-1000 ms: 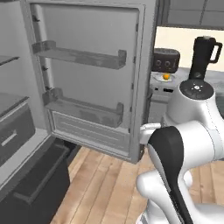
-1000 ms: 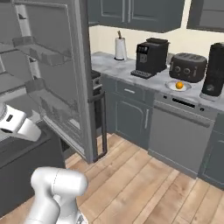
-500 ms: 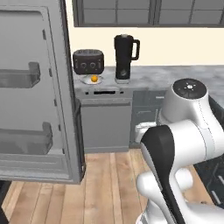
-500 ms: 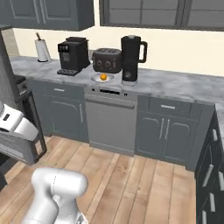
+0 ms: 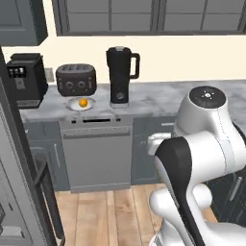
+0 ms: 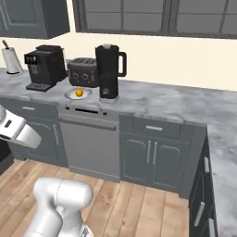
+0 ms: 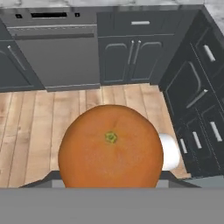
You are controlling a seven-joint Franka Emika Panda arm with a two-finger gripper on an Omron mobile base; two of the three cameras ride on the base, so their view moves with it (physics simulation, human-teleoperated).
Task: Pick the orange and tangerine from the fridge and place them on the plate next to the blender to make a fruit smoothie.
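The gripper (image 7: 111, 178) is closed around the tangerine (image 7: 111, 146), a dark reddish-orange ball. In the hand view the fruit sits close to the camera with its small green stem scar facing the lens, and its sides cover most of the two dark fingertips. It hangs in the air above the wooden floor (image 7: 35, 113), in front of the dark lower cupboards (image 7: 127, 57).

The orange (image 5: 83, 102), brighter and more yellow, lies on the plate (image 5: 72, 105), roughly at its middle. The plate rests on the grey marbled counter (image 5: 158, 98), near the front edge and directly above the dishwasher (image 5: 96, 153). The blender (image 5: 120, 72) stands upright just to the right of the plate, handle pointing right, and the plate's rim comes close to its base. The squat toaster (image 5: 76, 80) sits behind the plate towards the wall, and the boxy coffee machine (image 5: 24, 79) stands further left along the counter. In the right base view a paper towel roll (image 6: 10, 60) stands at the far left end of the counter.

The edge of the fridge (image 5: 14, 182) door takes up the left side of the left base view, well apart from the plate.
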